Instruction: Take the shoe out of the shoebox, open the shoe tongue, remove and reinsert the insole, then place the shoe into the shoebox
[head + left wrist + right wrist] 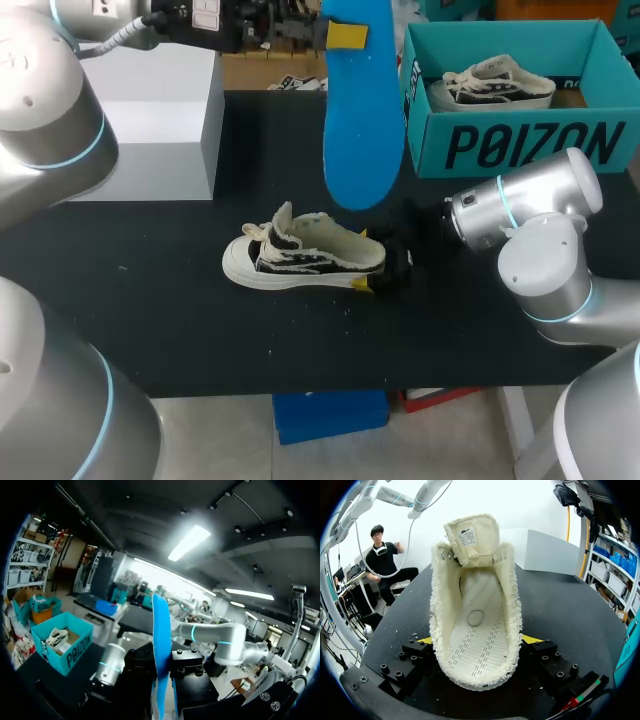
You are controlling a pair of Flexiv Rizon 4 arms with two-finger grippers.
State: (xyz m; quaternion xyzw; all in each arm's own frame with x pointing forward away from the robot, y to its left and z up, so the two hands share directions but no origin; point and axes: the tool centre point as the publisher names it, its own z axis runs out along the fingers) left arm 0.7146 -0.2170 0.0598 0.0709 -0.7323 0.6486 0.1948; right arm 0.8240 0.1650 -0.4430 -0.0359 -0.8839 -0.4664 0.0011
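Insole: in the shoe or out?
Out. The blue insole hangs clamped in the left pincer, clear of the shoe, whose interior shows only a bare footbed.

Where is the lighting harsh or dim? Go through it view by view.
Head view: even light, no glare on the shoe or the black table. Left wrist view: dim, with an overhead light glaring behind the blue insole. Right wrist view: bright white backdrop washes out behind the shoe's tongue; its inside is well lit.

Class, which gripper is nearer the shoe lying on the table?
Right. The right gripper is open at the shoe's heel; the left gripper is high beyond it, holding the insole.
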